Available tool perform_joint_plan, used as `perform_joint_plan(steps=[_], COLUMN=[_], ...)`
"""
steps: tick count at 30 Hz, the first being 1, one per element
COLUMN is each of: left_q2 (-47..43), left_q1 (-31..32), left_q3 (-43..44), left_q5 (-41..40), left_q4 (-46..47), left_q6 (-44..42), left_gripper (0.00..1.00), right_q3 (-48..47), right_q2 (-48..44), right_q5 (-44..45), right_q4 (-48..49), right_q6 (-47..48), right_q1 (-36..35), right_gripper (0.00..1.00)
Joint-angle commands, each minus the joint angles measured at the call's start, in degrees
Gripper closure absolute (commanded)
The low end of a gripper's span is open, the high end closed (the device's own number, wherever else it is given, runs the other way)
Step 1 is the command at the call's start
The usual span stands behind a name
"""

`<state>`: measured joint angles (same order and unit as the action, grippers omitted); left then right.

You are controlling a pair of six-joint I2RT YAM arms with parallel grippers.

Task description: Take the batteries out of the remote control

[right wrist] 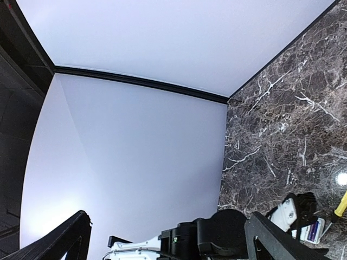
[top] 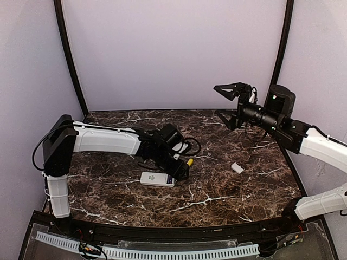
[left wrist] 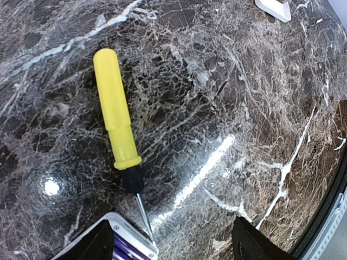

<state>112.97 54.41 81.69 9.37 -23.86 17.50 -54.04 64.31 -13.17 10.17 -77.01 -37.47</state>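
The white remote control [top: 156, 179] lies flat on the marble, left of centre. My left gripper [top: 181, 171] hangs low over its right end. In the left wrist view the jaws of my left gripper [left wrist: 171, 250] stand wide apart, and one corner of the remote control [left wrist: 126, 230] lies by the left finger [left wrist: 89, 246]. The compartment is open there and shows the purple batteries [left wrist: 122, 251]. The right finger [left wrist: 254, 244] touches nothing. My right gripper [top: 230, 103] is raised at the back right, open and empty. The right wrist view catches the remote control [right wrist: 313, 230] far off.
A yellow-handled screwdriver [left wrist: 116, 115] lies on the table with its tip at the remote's corner; the top view shows the screwdriver [top: 190, 161] beside my left gripper. A small white cover piece [top: 237, 168] rests to the right. Lilac walls enclose the table.
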Motion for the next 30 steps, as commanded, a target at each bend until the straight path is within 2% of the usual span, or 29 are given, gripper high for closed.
perform_joint_plan(steps=[1,4,16,23,30], left_q2=[2.17,3.54,5.32,5.97,6.25], left_q1=[1.14,1.68,3.26,3.69,4.15], left_q3=[1.94,2.65,2.92,2.83,2.47], left_q5=[-1.47,-1.46,-2.96,-5.21,-7.75], left_q4=[-0.51,-0.56,-0.82,-2.06,-2.59], left_q6=[0.76,0.55,-0.63,-1.35,-1.9], left_gripper=[0.25,0.27,0.4,0.45,0.6], right_q3=[3.51,5.01,4.73,5.51,3.55], right_q2=[-0.01,-0.09,2.87,3.49,5.86], right_q5=[-3.21,-3.97,-5.12,-4.49,-6.56], right_q4=[9.98,13.25,14.47,18.09,17.0], right_q6=[-6.63,-7.9,-8.54,-10.44,-9.66], right_q1=[1.65,2.31,2.24,2.24,2.16], right_gripper=[0.01,0.01,0.01,0.01,0.01])
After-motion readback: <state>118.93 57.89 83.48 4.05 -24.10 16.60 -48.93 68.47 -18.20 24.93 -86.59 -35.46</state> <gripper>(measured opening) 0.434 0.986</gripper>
